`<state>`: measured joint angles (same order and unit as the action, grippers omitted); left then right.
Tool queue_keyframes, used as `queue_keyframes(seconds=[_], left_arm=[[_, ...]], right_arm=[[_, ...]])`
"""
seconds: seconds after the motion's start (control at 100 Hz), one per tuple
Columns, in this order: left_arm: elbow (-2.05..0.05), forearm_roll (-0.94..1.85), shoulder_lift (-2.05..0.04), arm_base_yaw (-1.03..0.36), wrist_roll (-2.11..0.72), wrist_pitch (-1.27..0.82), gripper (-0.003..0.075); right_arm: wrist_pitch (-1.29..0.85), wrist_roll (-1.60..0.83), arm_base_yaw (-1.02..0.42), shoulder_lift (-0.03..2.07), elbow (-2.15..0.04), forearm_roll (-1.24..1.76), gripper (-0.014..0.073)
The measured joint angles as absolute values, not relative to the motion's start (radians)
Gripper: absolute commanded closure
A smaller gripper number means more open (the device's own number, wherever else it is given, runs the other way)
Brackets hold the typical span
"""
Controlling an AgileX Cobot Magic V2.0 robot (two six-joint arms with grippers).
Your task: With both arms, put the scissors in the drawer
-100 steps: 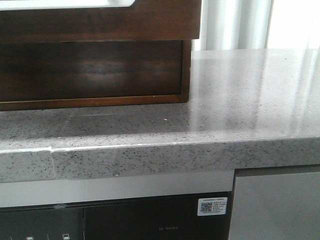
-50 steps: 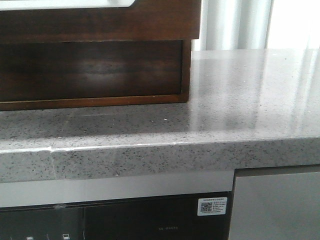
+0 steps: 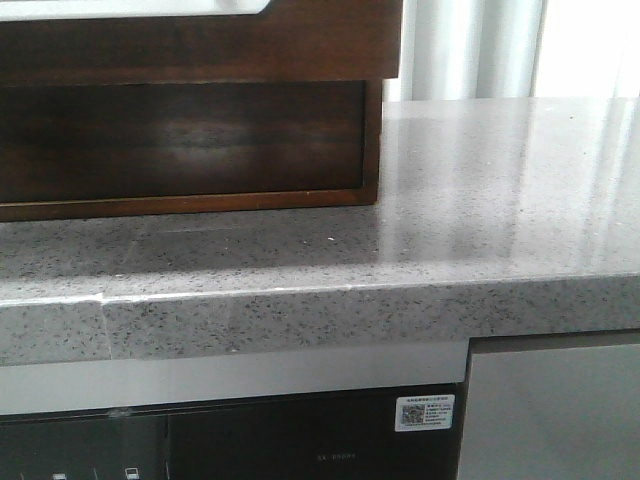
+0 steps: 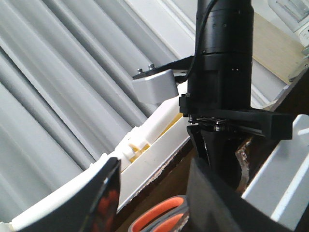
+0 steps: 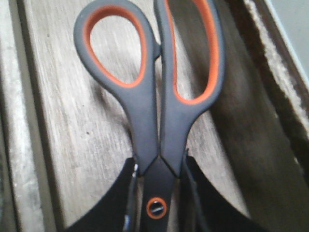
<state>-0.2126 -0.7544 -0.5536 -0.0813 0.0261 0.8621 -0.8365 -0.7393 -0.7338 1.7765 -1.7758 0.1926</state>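
In the right wrist view, the scissors [image 5: 154, 111], with grey handles lined in orange, lie along the pale wooden floor of the drawer [image 5: 72, 130]. My right gripper [image 5: 158, 193] is shut on them at the pivot, one finger on each side. In the left wrist view, my left gripper [image 4: 154, 203] is open with its fingers [image 4: 104, 198] wide apart. An orange handle loop of the scissors [image 4: 159, 220] shows between them. The black right arm [image 4: 222, 72] reaches down just beyond. In the front view the drawer [image 3: 200, 45] juts out over the wooden box [image 3: 180, 145]. Neither arm shows there.
The box stands on a grey speckled stone counter [image 3: 480, 190]. Its front edge overhangs dark cabinets [image 3: 300, 440]. A white tray-like part [image 4: 154, 140] and grey curtains [image 4: 58, 87] lie behind the drawer. The drawer's dark side wall [image 5: 270, 96] runs close beside the scissors.
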Motion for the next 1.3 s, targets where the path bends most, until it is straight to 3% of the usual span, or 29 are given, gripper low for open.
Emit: queue_keyframes(seconds=[0.12, 0.29, 0.39, 0.87, 1.02, 1.14, 1.3], left_arm=[[-0.213, -0.754, -0.554, -0.081, 0.026, 0.862, 0.0426], [-0.213, -0.753, -0.554, -0.081, 0.026, 0.862, 0.0426], [-0.213, -0.753, -0.554, -0.081, 0.026, 0.862, 0.0426], [-0.213, -0.751, -0.479, -0.081, 0.028, 0.843, 0.0426], [-0.213, -0.751, -0.378, -0.081, 0.086, 0.716, 0.043], [-0.213, -0.751, -0.285, -0.081, 0.132, 0.625, 0.0523], [-0.213, -0.76, -0.171, -0.081, 0.284, 0.503, 0.0664]], right_arm=[[-0.837, -0.739, -0.734, 1.776, -1.776, 0.191, 0.0636], [-0.837, -0.739, -0.734, 1.777, -1.776, 0.191, 0.0444], [-0.837, -0.739, -0.734, 1.777, -1.776, 0.191, 0.0394], [-0.86, -0.739, -0.734, 1.756, -1.826, 0.191, 0.0407], [-0.871, -0.737, -0.734, 1.692, -1.849, 0.191, 0.0536], [-0.883, -0.728, -0.734, 1.636, -1.851, 0.191, 0.0666], [-0.927, -0.72, -0.734, 1.567, -1.851, 0.191, 0.0657]])
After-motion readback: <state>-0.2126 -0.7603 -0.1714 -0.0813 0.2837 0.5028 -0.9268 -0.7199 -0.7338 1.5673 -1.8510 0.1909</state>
